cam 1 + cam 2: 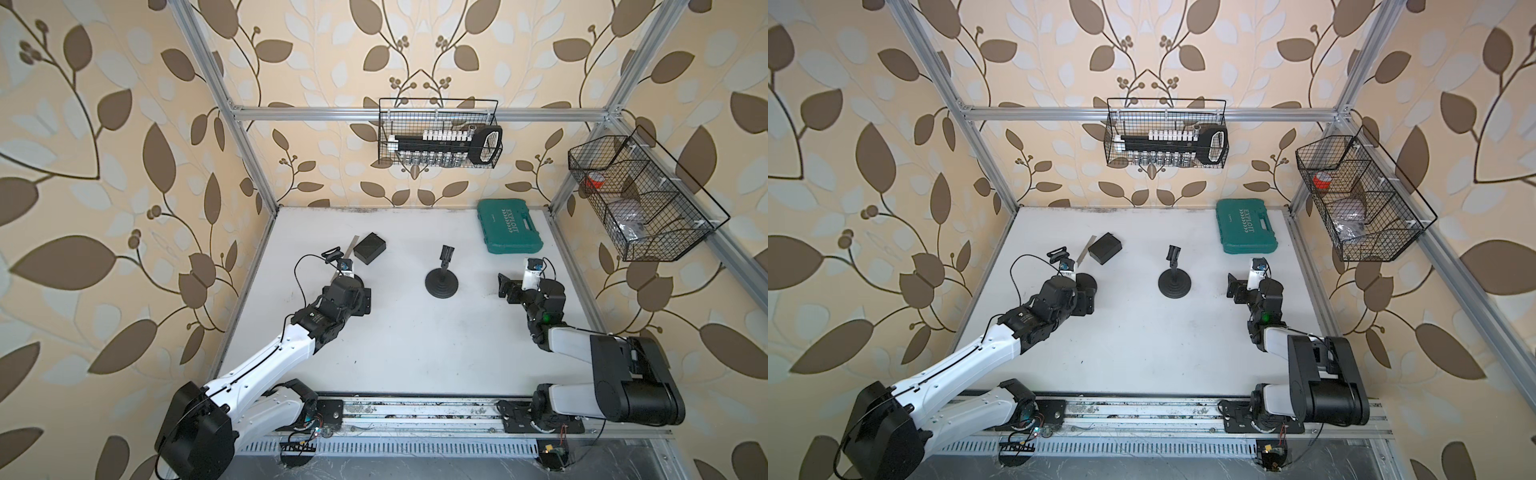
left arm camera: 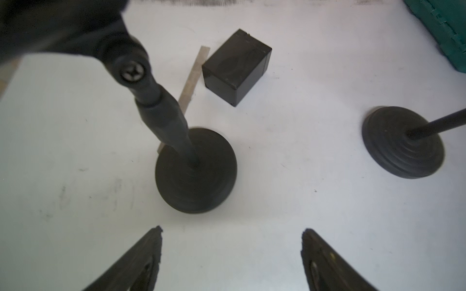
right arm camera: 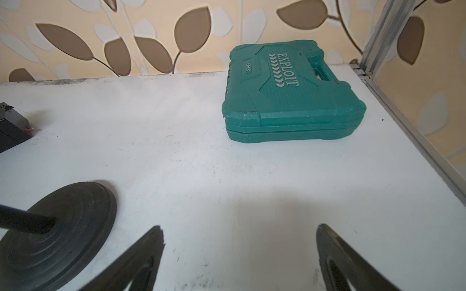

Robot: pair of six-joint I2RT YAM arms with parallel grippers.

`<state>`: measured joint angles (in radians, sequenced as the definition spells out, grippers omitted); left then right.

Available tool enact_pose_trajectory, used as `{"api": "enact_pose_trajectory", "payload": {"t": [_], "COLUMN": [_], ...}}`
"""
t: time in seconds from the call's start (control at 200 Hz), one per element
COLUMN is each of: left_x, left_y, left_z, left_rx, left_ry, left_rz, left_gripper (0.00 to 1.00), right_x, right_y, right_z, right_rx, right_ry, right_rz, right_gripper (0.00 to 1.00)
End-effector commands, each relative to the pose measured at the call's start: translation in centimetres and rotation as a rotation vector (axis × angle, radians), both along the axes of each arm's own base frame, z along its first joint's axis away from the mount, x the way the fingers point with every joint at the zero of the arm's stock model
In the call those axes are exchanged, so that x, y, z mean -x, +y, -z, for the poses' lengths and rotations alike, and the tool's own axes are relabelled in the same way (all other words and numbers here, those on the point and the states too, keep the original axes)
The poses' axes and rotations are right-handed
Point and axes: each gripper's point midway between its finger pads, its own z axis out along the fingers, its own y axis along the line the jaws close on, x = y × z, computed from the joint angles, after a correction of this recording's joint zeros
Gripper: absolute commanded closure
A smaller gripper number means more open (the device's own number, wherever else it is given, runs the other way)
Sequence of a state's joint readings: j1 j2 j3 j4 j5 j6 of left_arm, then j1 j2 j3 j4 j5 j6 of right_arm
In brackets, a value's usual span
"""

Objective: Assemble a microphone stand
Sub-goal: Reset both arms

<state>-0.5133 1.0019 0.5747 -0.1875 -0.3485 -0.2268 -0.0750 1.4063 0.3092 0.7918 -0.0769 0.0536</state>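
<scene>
Up front, both arms are reached out low over the white table (image 1: 415, 353). The left gripper (image 2: 230, 252) is seen spread wide with nothing caught between its jaws, and just past its tips the nearer stand (image 2: 195, 173) is planted on its round base, touched by neither finger. The right gripper (image 3: 239, 254) is spread wide as well, with only bare table framed between its jaws. A bit further in, the middle stand (image 1: 441, 282) is set upright about mid-table, between the two grippers and apart from both, with its clip (image 1: 447, 252) on top. Behind the nearer stand a thin metal strip (image 2: 194, 75) is laid with one end at the base's edge; whether it's tucked underneath can't be told. A black box (image 2: 235, 66) is parked just beside that strip. Further back on the right, a green tool case (image 3: 290, 100) is laid flat and shut near the back wall. Last, a wire basket (image 1: 438, 133) loaded with a socket rack is hung on the back rail, and a side basket (image 1: 640, 199) is hung on the right frame.
</scene>
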Motion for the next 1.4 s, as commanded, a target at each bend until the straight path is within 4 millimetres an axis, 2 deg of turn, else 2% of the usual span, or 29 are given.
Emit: {"api": "enact_pose_trajectory", "payload": {"t": [0.0, 0.235, 0.34, 0.47, 0.615, 0.67, 0.805, 0.93, 0.99, 1.06, 1.215, 1.235, 1.25, 1.394], "left_x": [-1.8, -6.1, -7.5, -9.0, -9.5, -9.4, -8.0, -7.7, -7.7, -7.5, -7.0, -6.9, -6.9, -8.0], "left_y": [1.6, 4.2, 4.4, 5.1, 5.0, 5.6, 6.8, 8.0, 8.6, 8.7, 8.3, 8.1, 8.0, 7.8], "left_z": [-1.1, -0.1, -0.8, -1.1, -1.4, -1.4, -1.0, 1.3, 1.8, 1.8, 4.1, 3.9, 4.6, 5.5], "left_rx": [-0.186, -0.112, -0.097, -0.028, 0.003, -0.04, -0.093, -0.115, -0.072, -0.051, -0.01, -0.005, -0.005, -0.01], "left_ry": [-0.194, -0.275, -0.321, -0.34, -0.383, -0.367, -0.273, -0.241, -0.248, -0.299, -0.338, -0.362, -0.352, -0.263], "left_rz": [0.051, -0.023, -0.027, -0.026, 0.006, -0.012, -0.051, -0.105, -0.125, -0.11, -0.054, -0.039, -0.03, -0.018], "left_gripper": [0.06, 0.05, 0.05, 0.05, 0.05, 0.05, 0.04, 0.04, 0.04, 0.04, 0.05, 0.05, 0.05, 0.04], "right_x": [-1.3, -1.6, -1.8, -1.8, -1.8, -1.8, -1.9, -1.8, -1.9, -1.9, -1.9, -1.9, -1.9, -1.9], "right_y": [0.5, 1.2, 2.1, 2.3, 2.3, 2.3, 2.3, 2.2, 2.3, 2.2, 2.3, 2.2, 2.3, 2.2], "right_z": [-0.3, 0.5, 0.6, 0.7, 0.6, 0.7, 0.7, 0.6, 0.6, 0.6, 0.7, 0.6, 0.7, 0.7], "right_rx": [0.004, 0.025, 0.047, 0.053, 0.053, 0.053, 0.052, 0.052, 0.052, 0.052, 0.052, 0.052, 0.053, 0.052], "right_ry": [-0.033, 0.001, 0.011, 0.015, 0.014, 0.015, 0.016, 0.015, 0.014, 0.014, 0.016, 0.015, 0.016, 0.017], "right_rz": [-0.042, -0.062, -0.1, -0.106, -0.107, -0.106, -0.104, -0.104, -0.104, -0.103, -0.105, -0.103, -0.103, -0.101], "right_gripper": [0.06, 0.06, 0.05, 0.05, 0.05, 0.05, 0.05, 0.05, 0.05, 0.05, 0.05, 0.05, 0.05, 0.04]}}
